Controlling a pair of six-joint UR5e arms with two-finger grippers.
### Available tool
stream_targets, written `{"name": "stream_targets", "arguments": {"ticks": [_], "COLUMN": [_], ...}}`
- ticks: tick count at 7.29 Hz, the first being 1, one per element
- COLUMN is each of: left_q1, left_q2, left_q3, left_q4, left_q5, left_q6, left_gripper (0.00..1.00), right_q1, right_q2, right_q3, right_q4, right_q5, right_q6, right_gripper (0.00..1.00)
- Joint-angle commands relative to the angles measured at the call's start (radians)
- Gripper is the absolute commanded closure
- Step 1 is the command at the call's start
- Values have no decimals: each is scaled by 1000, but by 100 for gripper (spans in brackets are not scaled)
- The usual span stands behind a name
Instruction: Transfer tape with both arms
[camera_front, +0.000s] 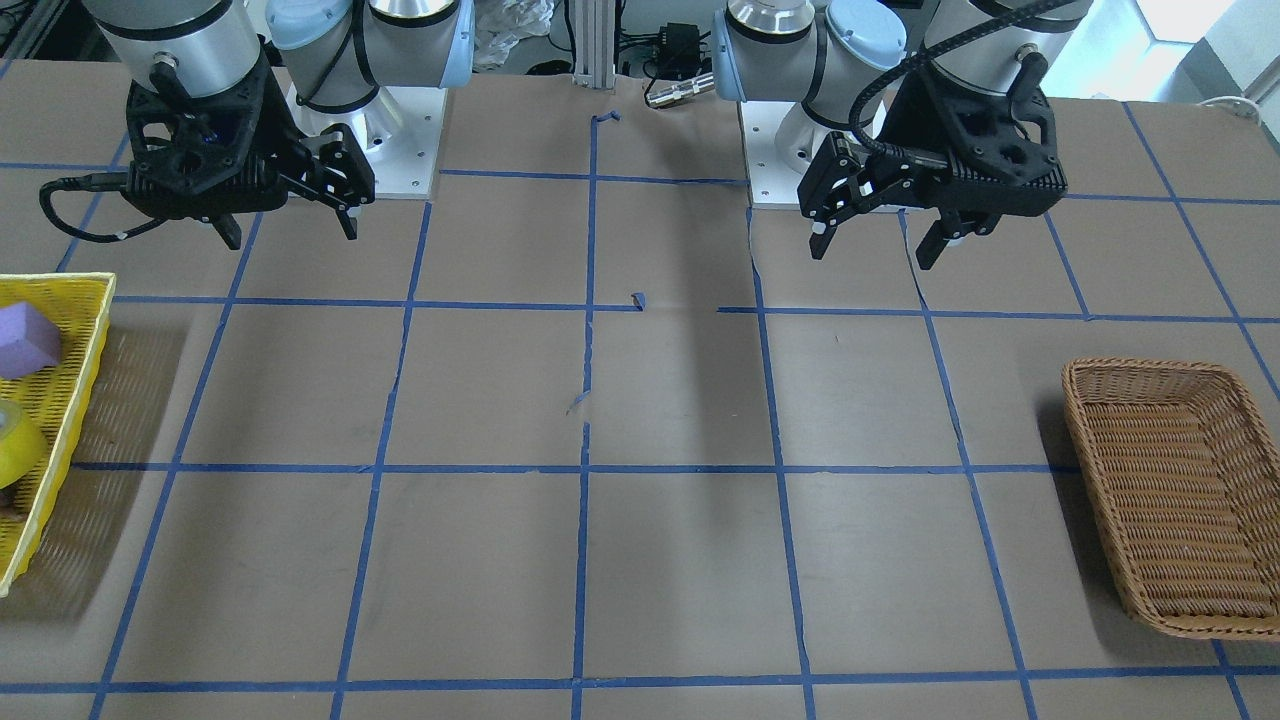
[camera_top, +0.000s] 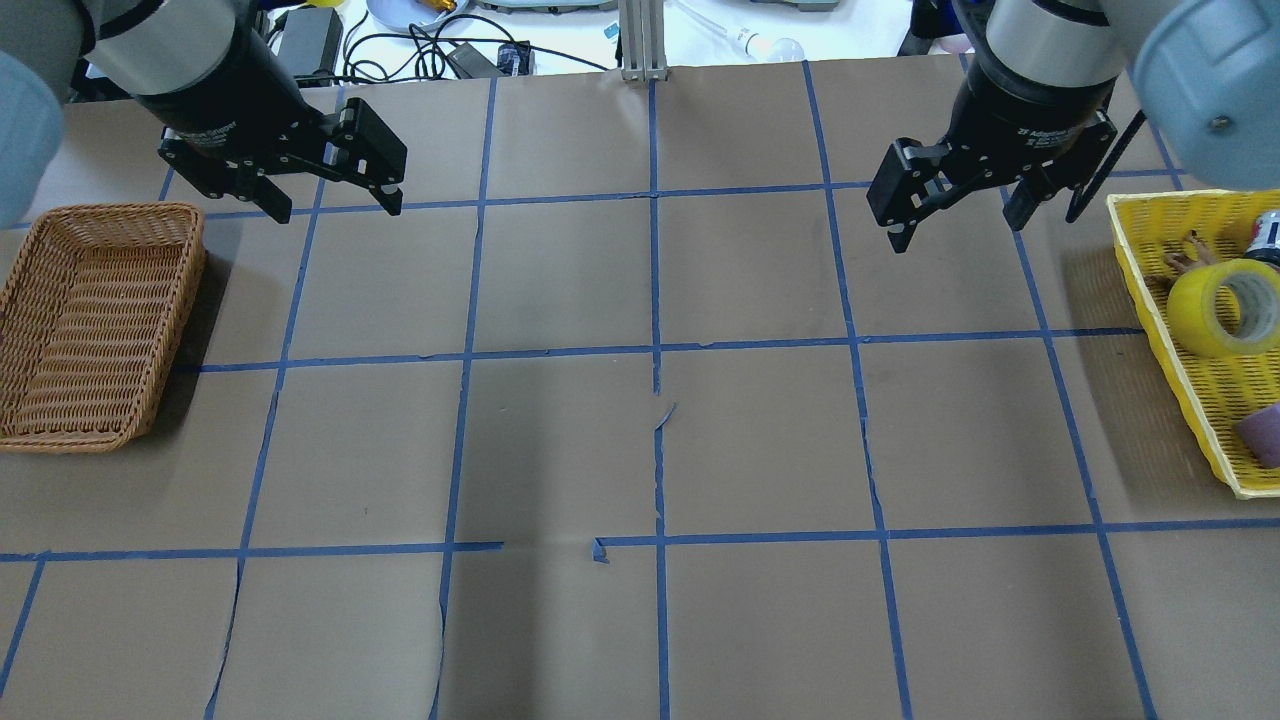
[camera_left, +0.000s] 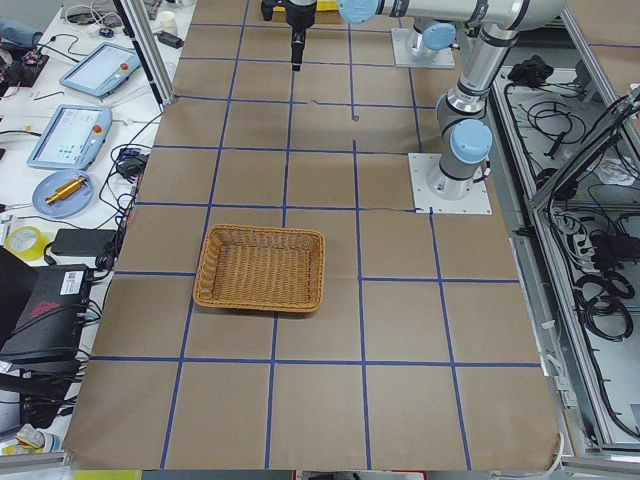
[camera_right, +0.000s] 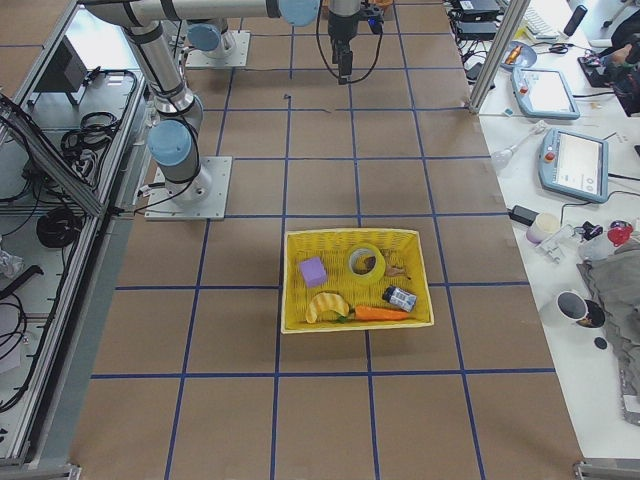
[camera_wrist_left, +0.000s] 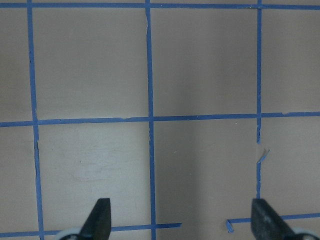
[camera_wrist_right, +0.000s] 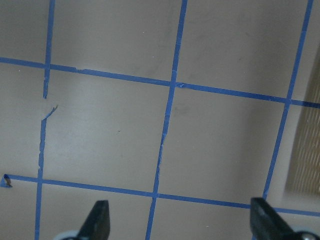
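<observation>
The tape, a yellow roll with a white core (camera_top: 1196, 312), lies in the yellow basket (camera_top: 1150, 290) at the table's right end. It also shows at the front-facing view's left edge (camera_front: 14, 442) and in the exterior right view (camera_right: 353, 262). My right gripper (camera_top: 955, 215) (camera_front: 290, 225) hovers open and empty above the table, left of that basket in the overhead view. My left gripper (camera_top: 330, 192) (camera_front: 880, 245) hovers open and empty near the far end of the wicker basket (camera_top: 110, 210). Both wrist views show spread fingertips (camera_wrist_left: 101, 220) (camera_wrist_right: 100, 220) over bare brown paper.
The yellow basket (camera_right: 290, 300) also holds a purple block (camera_right: 312, 270), a croissant (camera_right: 325, 305), a carrot (camera_right: 380, 313) and a small can (camera_right: 400, 298). The wicker basket (camera_front: 1090, 420) (camera_left: 260, 300) holds nothing. Blue tape lines grid the brown table. Both arm bases stand at the robot's edge.
</observation>
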Motion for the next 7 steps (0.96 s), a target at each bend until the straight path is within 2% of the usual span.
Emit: {"name": "stream_targets", "arguments": {"ticks": [1,5,7], "left_q1": [-1,-1,-1], "left_q2": [0,-1,-6], "left_q3": [1,4,4], "left_q4": [1,1,1], "left_q5": [1,-2,-2], "left_q6": [0,-1,-1], "left_gripper": [0,0,0], "right_q1": [1,-6,-8], "right_q2": [-1,1,-34], "right_q3": [-1,1,-2], "right_q4": [3,-29,-3], "right_q5": [4,12,-2], "right_q6": [0,-2,1], "right_gripper": [0,0,0]}}
